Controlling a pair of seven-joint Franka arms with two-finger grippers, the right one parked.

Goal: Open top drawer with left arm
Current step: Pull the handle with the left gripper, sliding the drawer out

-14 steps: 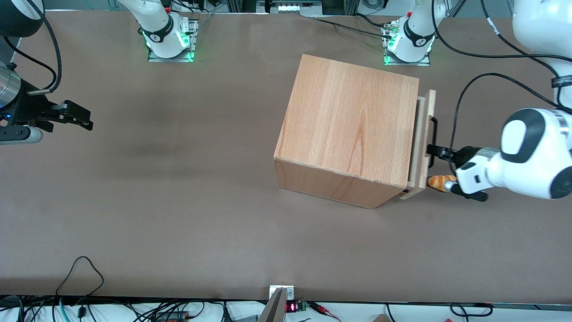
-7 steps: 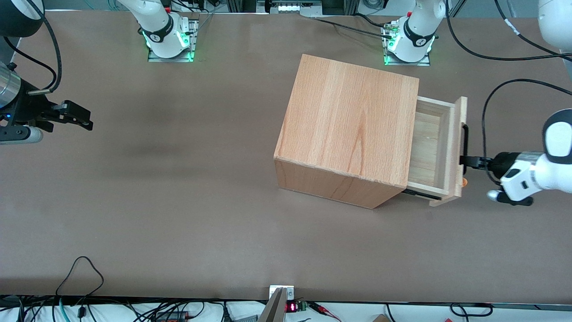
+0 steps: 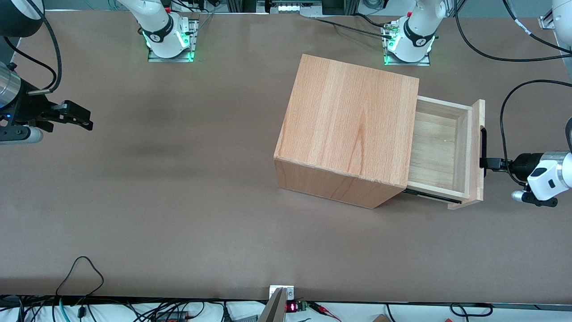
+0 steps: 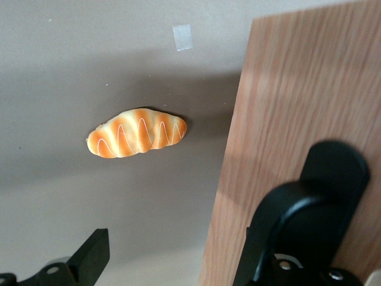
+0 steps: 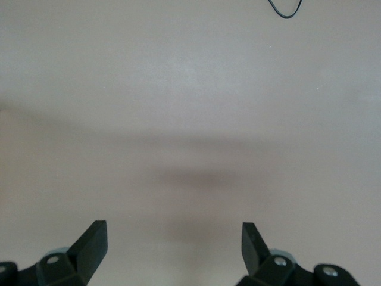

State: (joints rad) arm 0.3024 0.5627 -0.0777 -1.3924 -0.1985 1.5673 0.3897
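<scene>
The jaws of the left arm are standing spread wide, not clamping anything; one finger is sitting hooked at the black bar handle, seemingly so that the pull goes through the hook rather than a pinch; the other finger is hanging free over the desk. Below the jaws a striped bread toy is lying on the desk, just clear of the drawer's front panel. Past the handle from the jaws, the top drawer is standing well out of the wooden casing, its pale interior showing bare; the task is looking nearly done. The arm is working close to the desk's end, so room for further pulling is looking short.
</scene>
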